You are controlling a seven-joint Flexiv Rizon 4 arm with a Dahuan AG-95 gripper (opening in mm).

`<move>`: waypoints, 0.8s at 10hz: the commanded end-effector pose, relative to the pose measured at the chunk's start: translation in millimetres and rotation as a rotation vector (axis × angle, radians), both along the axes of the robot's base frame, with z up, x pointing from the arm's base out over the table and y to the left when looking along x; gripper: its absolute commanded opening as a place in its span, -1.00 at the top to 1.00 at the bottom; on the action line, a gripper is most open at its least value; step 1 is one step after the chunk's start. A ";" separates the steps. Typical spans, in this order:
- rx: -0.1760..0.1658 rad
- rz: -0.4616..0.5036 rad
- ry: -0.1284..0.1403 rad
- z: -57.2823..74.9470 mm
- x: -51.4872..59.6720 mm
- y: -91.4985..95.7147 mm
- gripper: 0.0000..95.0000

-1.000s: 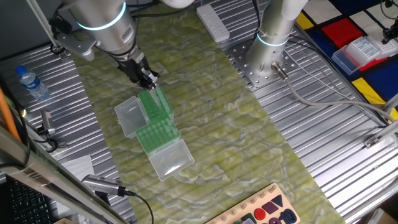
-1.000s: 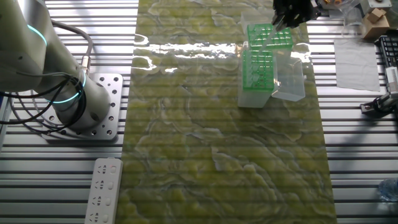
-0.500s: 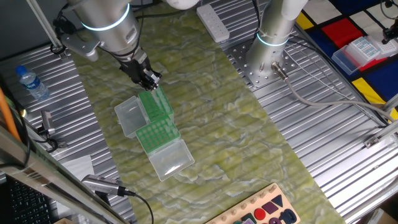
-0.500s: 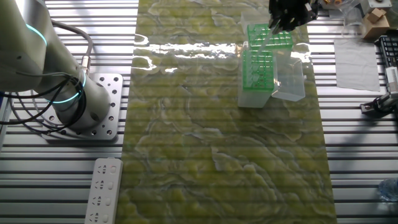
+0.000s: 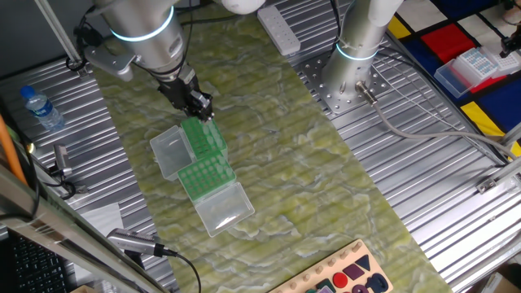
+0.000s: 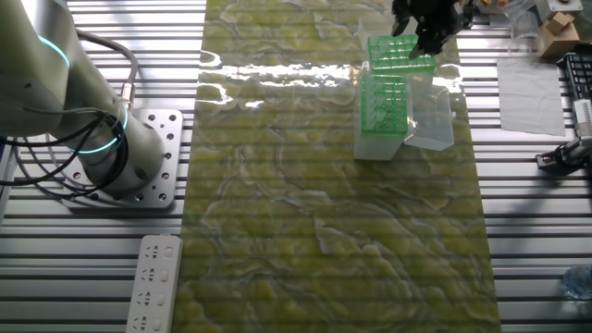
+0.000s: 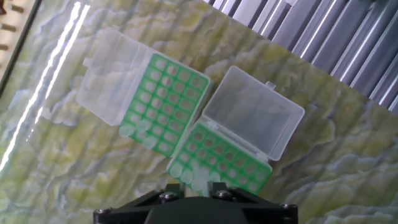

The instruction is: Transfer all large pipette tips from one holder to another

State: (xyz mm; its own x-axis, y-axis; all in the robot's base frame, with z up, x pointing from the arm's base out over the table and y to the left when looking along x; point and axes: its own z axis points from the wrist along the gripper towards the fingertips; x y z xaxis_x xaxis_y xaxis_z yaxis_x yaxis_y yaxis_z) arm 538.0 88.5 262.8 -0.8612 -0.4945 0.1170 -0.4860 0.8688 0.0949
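Two green racks lie side by side with their clear lids open. In the hand view the left rack (image 7: 171,99) has a few large pipette tips (image 7: 142,132) as pale dots along its near edge. The right rack (image 7: 227,163) shows pale tips (image 7: 186,177) at its near left corner. My gripper (image 7: 191,186) hangs just above that corner, its jaws close together around a blurred pale tip. From the side, the gripper (image 5: 202,110) (image 6: 424,37) hovers over the far rack (image 5: 207,137) (image 6: 400,54); the near rack (image 5: 205,174) (image 6: 382,100) lies beside it.
The clear lids (image 5: 168,151) (image 5: 222,208) flank the racks on the green marbled mat (image 5: 285,163). A second arm's base (image 5: 352,73) stands on the ribbed metal table. A water bottle (image 5: 41,108), a power strip (image 5: 279,31) and a shape board (image 5: 342,277) sit further out.
The gripper has shifted a little sideways and down, from the far rack's edge to above its holes. The racks and lids have not moved.
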 end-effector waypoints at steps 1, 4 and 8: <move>-0.005 -0.079 -0.003 -9.0 4.7 17.7 0.20; -0.011 -0.142 -0.016 -23.8 3.2 39.8 0.20; -0.023 -0.226 -0.024 -44.4 3.4 61.8 0.20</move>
